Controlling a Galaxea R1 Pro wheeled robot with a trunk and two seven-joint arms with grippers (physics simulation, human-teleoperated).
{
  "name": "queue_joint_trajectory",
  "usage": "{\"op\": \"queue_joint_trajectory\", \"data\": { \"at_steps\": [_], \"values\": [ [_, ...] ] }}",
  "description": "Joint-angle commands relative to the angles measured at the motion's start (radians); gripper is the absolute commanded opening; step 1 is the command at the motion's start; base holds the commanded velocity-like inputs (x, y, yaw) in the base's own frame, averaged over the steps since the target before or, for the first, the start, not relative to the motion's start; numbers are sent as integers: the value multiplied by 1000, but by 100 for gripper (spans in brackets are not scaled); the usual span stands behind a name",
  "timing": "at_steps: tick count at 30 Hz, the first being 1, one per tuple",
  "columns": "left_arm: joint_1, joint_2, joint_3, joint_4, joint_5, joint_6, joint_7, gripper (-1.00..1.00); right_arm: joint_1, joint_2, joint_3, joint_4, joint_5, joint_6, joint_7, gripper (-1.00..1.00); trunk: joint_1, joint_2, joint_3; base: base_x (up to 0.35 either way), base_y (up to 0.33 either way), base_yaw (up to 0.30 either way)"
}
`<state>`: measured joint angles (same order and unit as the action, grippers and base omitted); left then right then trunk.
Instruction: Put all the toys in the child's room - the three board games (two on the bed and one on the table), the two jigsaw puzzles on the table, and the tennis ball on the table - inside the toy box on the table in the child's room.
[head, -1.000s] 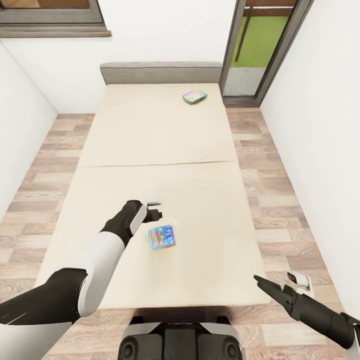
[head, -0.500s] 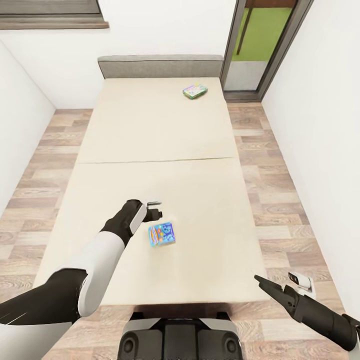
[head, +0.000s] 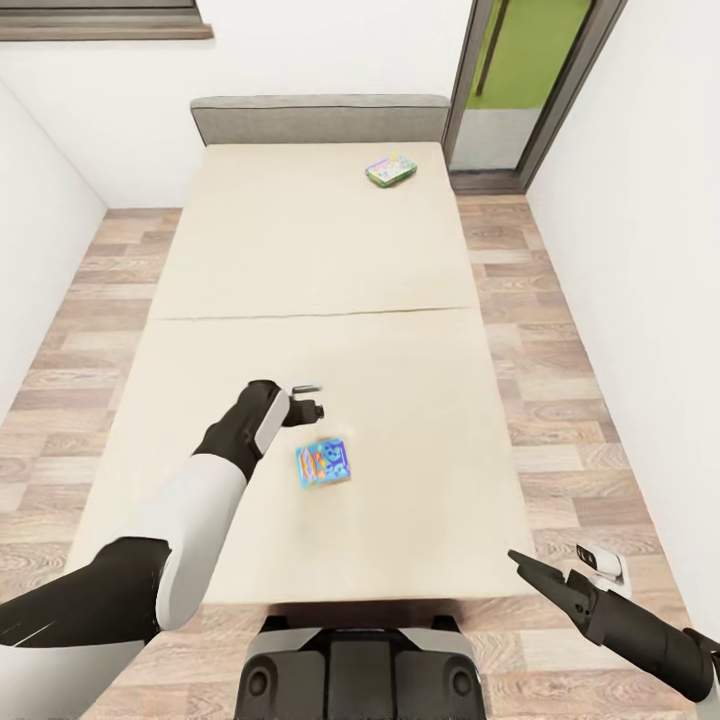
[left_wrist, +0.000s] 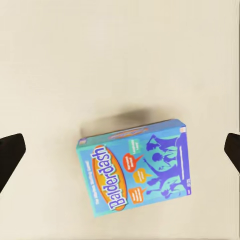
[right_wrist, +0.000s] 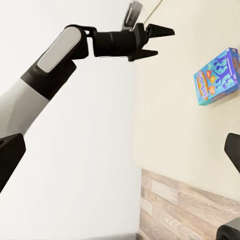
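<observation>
Bed (head: 300, 260), cream cover, runs away from the robot between wood floor (head: 560, 400) strips; grey headboard (head: 320, 118) at far end, door (head: 520, 80) at the far right.

Left arm (head: 190, 520) reaches over the near half of the bed. Left gripper (head: 312, 400) hangs above the blue game (head: 323, 463), apart from it, game lying flat on the cover. Left wrist view reads its lid, "Balderdash" (left_wrist: 136, 166), with dark finger (left_wrist: 10, 155) tips at both picture edges, set wide, nothing between them. Right wrist view catches the same gripper side-on (right_wrist: 156, 41), fingers spread, above the game (right_wrist: 218, 76).

Green game (head: 391, 169) lies flat near the headboard, on the right side, well apart from the blue one.

Right gripper (head: 560, 575) low at the right, off the bed's near corner over the floor; fingers spread, holding nothing.
</observation>
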<state>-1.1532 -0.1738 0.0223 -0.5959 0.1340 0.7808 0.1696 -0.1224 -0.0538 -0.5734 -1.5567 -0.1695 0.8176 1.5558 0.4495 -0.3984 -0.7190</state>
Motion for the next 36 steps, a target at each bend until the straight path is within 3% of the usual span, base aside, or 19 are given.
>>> {"op": "queue_joint_trajectory", "data": {
  "at_steps": [1, 15, 36],
  "values": [
    [-5, -1, 2, -5, 11, 10, 8, 100, 0, 0, 0, 0, -1, 10, 3, 100, 0, -2, -3, 0, 0, 0],
    [-45, -1, 3, -18, 12, 37, 10, 100, 0, 0, 1, 1, 3, 7, 3, 100, 0, -2, -26, 0, 0, 0],
    [-48, -1, 4, -9, 12, 25, 8, 100, 0, 0, 1, 2, 12, 6, 2, 100, 0, -2, -60, 0, 0, 0]
  ]
}}
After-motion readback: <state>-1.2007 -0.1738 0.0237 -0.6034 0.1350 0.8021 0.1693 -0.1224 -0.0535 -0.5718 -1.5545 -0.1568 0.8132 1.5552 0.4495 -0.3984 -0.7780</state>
